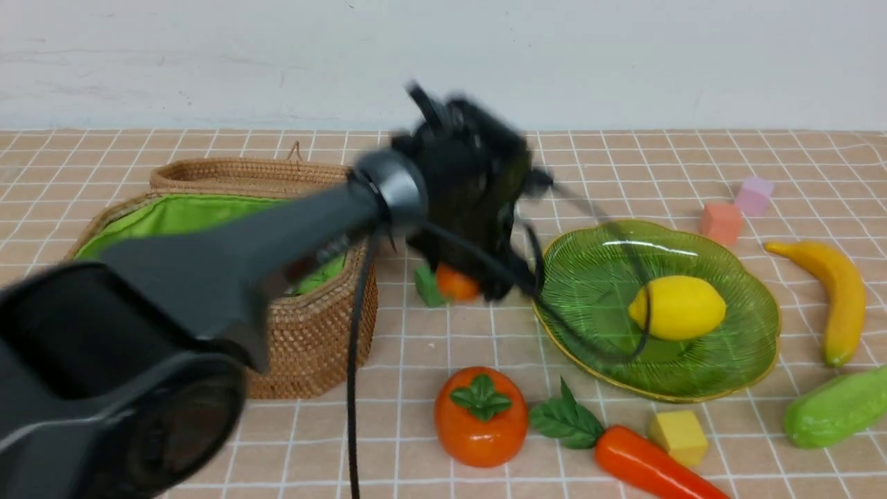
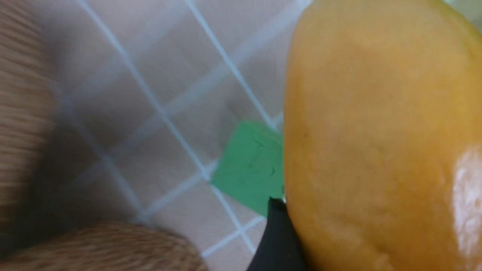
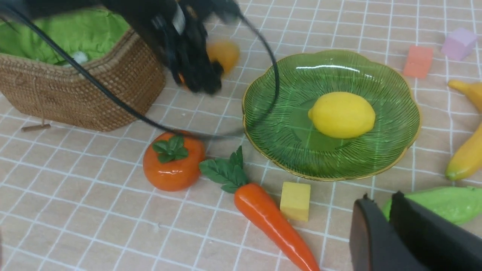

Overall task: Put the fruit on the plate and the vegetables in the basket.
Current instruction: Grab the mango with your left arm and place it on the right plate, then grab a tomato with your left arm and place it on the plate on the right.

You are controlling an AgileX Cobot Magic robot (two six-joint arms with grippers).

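Note:
My left gripper (image 1: pixel 477 281), blurred with motion, hangs between the basket (image 1: pixel 312 339) and the plate (image 1: pixel 596 256), shut on the orange-yellow mango (image 2: pixel 376 143). One black finger (image 2: pixel 278 237) presses its side; the other is hidden. A lemon (image 1: pixel 679 307) lies on the plate. In front, a persimmon (image 1: pixel 481 416) and a carrot (image 1: pixel 651 468) rest on the cloth. Right of the plate are a banana (image 1: pixel 842 294) and a green gourd (image 1: pixel 835 409). My right gripper (image 3: pixel 381 195) is slightly open and empty, just above the gourd (image 3: pixel 433 203).
A green cube (image 1: pixel 427 285) sits on the cloth under the mango. A yellow cube (image 1: pixel 679 435) lies by the carrot; a salmon cube (image 1: pixel 721 223) and a lilac cube (image 1: pixel 754 195) lie behind the plate. The basket's lid (image 1: pixel 242 177) leans open behind it.

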